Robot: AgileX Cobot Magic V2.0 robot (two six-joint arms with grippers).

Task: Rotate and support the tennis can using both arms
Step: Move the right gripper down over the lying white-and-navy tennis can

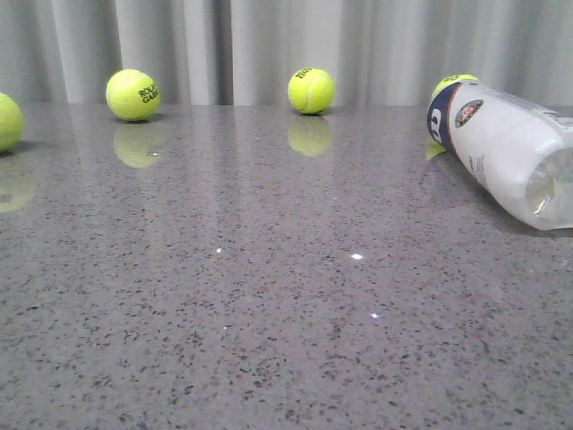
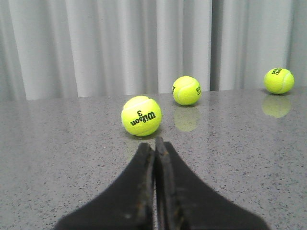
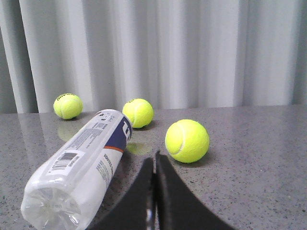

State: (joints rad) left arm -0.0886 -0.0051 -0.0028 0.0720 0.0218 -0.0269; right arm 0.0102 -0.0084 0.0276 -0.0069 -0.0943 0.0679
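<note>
The tennis can (image 1: pixel 506 152) lies on its side at the right of the grey table, its navy band toward the curtain and its clear end toward me. It also shows in the right wrist view (image 3: pixel 79 165), barcode up, just beside my right gripper (image 3: pixel 154 157), which is shut and empty, low over the table. My left gripper (image 2: pixel 154 143) is shut and empty, low over the table, a little short of a Wilson tennis ball (image 2: pixel 141 116). Neither arm shows in the front view.
Tennis balls stand along the back edge (image 1: pixel 132 94), (image 1: pixel 311 90), one at the far left (image 1: pixel 7 121), one behind the can (image 1: pixel 450 83). In the right wrist view a ball (image 3: pixel 187 141) lies just ahead of the fingers. A grey curtain (image 1: pixel 286 45) closes the back.
</note>
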